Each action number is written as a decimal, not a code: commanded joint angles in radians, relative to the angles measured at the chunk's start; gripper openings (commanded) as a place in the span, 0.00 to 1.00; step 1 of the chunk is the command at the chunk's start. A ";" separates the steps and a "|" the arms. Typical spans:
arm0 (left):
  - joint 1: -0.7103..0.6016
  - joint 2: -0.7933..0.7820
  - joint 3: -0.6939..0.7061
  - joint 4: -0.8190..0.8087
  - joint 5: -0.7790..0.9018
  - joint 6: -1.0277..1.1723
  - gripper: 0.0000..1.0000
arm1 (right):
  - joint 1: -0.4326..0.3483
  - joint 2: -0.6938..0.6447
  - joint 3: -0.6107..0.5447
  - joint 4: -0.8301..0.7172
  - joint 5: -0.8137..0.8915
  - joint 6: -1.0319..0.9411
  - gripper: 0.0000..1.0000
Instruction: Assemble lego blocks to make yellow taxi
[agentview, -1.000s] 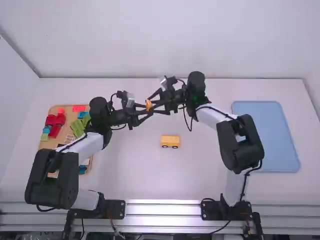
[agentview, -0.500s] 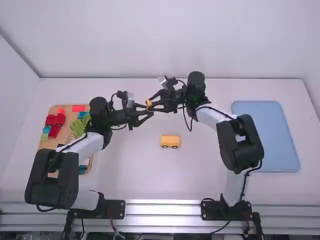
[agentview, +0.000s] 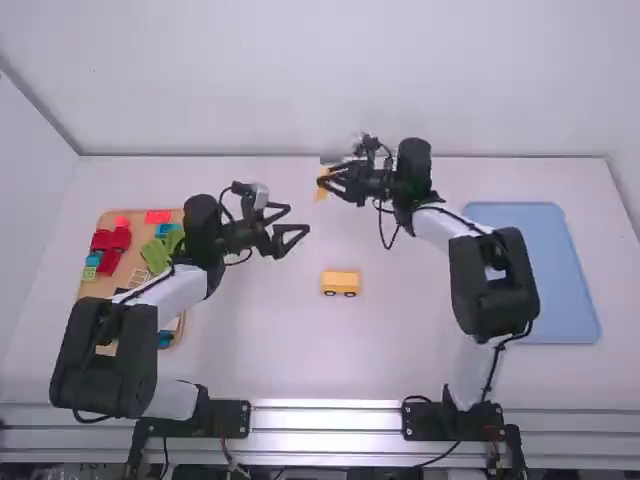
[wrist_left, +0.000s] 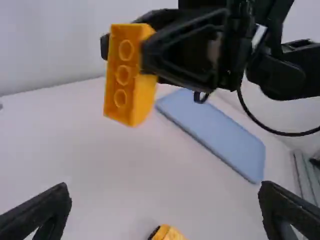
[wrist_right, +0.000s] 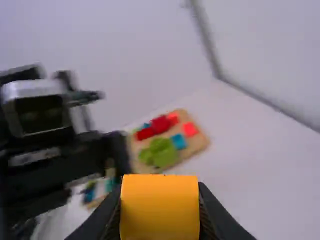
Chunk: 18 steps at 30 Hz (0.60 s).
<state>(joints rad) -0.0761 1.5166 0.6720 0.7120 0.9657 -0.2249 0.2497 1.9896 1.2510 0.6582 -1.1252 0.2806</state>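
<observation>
My right gripper (agentview: 328, 181) is shut on an orange-yellow block (agentview: 321, 186), held in the air beyond the middle of the table. The same block (wrist_right: 159, 206) sits between the fingers of the right gripper (wrist_right: 159, 212) in its wrist view; in the left wrist view the block (wrist_left: 121, 75) turns a face with round openings toward the camera. My left gripper (agentview: 297, 226) stands open and unloaded, left of the block; its fingers are wide apart at the bottom of its wrist view (wrist_left: 165, 212). A yellow car body with dark wheels (agentview: 341, 282) rests on the table.
On the left, a tan tray (agentview: 127, 272) holds red, green and blue pieces, partly behind the left arm. A blue mat or tray (agentview: 533, 270) lies on the right. A wall stands behind the table.
The left gripper has opened and let go of the block. My right gripper has drawn away to the right with the block, leaving a gap between the grippers; the car body has stayed put.
</observation>
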 joint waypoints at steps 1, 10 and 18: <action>-0.002 -0.002 0.008 -0.010 -0.098 -0.004 0.99 | 0.006 -0.006 0.025 -0.092 0.312 -0.074 0.00; 0.000 -0.002 0.008 -0.129 -0.488 -0.045 0.99 | 0.060 -0.078 0.103 -0.777 0.889 -0.321 0.05; -0.002 -0.005 0.018 -0.133 -0.537 0.201 0.99 | 0.141 -0.077 0.177 -1.186 0.939 -0.526 0.06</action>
<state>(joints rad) -0.0757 1.5166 0.6724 0.5774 0.4496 -0.1333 0.3656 1.9446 1.4014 -0.5079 -0.2291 -0.1501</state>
